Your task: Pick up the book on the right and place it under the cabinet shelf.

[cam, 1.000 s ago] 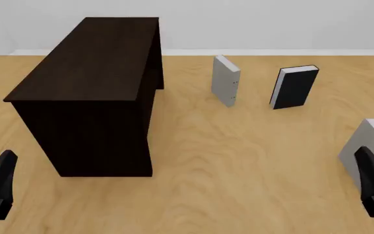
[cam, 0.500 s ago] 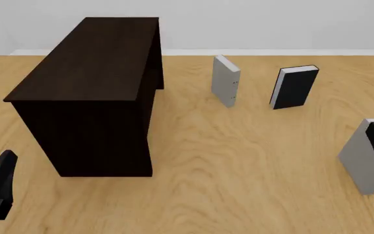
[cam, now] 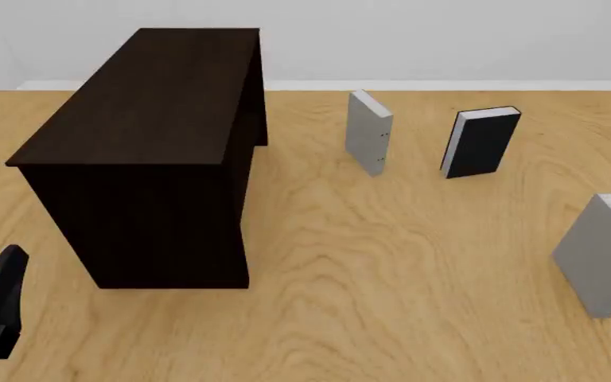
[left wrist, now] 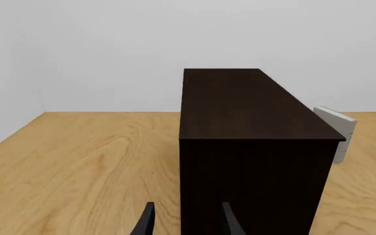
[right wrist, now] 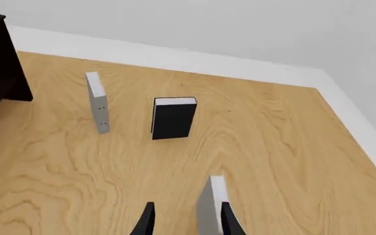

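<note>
I've got the right claw (right wrist: 184, 223) spread open above the book (cam: 601, 256), which stands upright near the table's (cam: 391, 263) right edge. In the wrist view the book's top sits right by one finger rather than centred between the two, so that's my worry: if I come down like this, a fingertip could land on the top edge and tip it over, or knock it toward the edge. It's a thin, tall thing, easily toppled. The left claw (left wrist: 184, 223) is open too, idling near the front-left corner, facing the cabinet shelf (cam: 152, 151).
</note>
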`<action>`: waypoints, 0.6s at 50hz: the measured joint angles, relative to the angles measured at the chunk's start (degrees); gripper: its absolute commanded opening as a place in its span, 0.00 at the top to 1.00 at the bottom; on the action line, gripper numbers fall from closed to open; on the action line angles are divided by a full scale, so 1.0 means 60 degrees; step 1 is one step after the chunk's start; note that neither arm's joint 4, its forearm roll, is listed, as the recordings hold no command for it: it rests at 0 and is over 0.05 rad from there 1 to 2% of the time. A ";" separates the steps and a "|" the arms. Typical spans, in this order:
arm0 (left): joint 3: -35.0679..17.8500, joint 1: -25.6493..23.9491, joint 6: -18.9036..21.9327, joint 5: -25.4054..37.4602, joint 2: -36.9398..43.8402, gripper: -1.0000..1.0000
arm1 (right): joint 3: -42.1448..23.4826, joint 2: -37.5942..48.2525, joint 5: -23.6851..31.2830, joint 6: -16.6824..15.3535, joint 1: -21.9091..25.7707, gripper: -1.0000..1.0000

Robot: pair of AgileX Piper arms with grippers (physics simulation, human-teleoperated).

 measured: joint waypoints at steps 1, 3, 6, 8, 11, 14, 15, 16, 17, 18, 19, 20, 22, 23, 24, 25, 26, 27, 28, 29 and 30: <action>0.0000 0.0000 0.0000 0.0000 0.0000 0.00 | -0.0014 0.0073 0.0007 -0.0040 -0.0044 0.00; 0.0000 0.0000 0.0000 0.0000 0.0000 0.00 | -0.0005 0.0234 -0.0012 -0.0145 -0.0152 0.00; 0.0000 0.0000 0.0000 0.0000 0.0000 0.00 | 0.0049 0.0471 -0.0079 -0.0276 -0.0301 0.00; 0.0000 0.0000 0.0000 0.0000 0.0000 0.00 | 0.0098 0.0634 -0.0137 -0.0346 -0.0393 0.00; 0.0000 0.0000 0.0000 0.0000 0.0000 0.00 | 0.0187 0.0881 -0.0238 -0.0455 -0.0534 0.00; 0.0000 0.0000 0.0000 0.0000 0.0000 0.00 | 0.0271 0.1097 -0.0331 -0.0593 -0.0677 0.00; 0.0000 0.0000 0.0000 0.0000 0.0000 0.00 | 0.0293 0.1171 -0.0363 -0.0643 -0.0732 0.00; 0.0000 0.0000 0.0000 0.0000 0.0000 0.00 | 0.0313 0.1246 -0.0396 -0.0690 -0.0786 0.00; 0.0000 0.0000 0.0000 0.0000 0.0000 0.00 | 0.0329 0.1323 -0.0431 -0.0734 -0.0840 0.00; 0.0000 0.0000 0.0000 0.0000 0.0000 0.00 | 0.0343 0.1409 -0.0471 -0.0780 -0.0901 0.00; 0.0000 0.0000 0.0000 0.0000 0.0000 0.00 | 0.0355 0.1493 -0.0510 -0.0824 -0.0960 0.00; 0.0000 0.0000 0.0000 0.0000 0.0000 0.00 | 0.0367 0.1583 -0.0553 -0.0868 -0.1020 0.00; 0.0000 0.0000 0.0000 0.0000 0.0000 0.00 | 0.0383 0.1765 -0.0637 -0.0952 -0.1134 0.00; 0.0000 0.0000 0.0000 0.0000 0.0000 0.00 | 0.0389 0.1859 -0.0678 -0.0991 -0.1188 0.00; 0.0000 0.0000 0.0000 0.0000 0.0000 0.00 | 0.0392 0.1952 -0.0718 -0.1023 -0.1240 0.00; 0.0000 0.0000 0.0000 0.0000 0.0000 0.00 | 0.0394 0.2046 -0.0760 -0.1057 -0.1294 0.00; 0.0000 0.0000 0.0000 0.0000 0.0000 0.00 | 0.0396 0.2138 -0.0801 -0.1092 -0.1346 0.00; 0.0000 0.0000 0.0000 0.0000 0.0000 0.00 | 0.0397 0.2229 -0.0840 -0.1122 -0.1393 0.00; 0.0000 0.0000 0.0000 0.0000 0.0000 0.00 | 0.0397 0.2322 -0.0884 -0.1149 -0.1441 0.00; 0.0000 0.0000 0.0000 0.0000 0.0000 0.00 | 0.0400 0.2417 -0.0933 -0.1186 -0.1494 0.00; 0.0000 0.0000 0.0000 0.0000 0.0000 0.00 | 0.0405 0.2511 -0.0982 -0.1223 -0.1544 0.00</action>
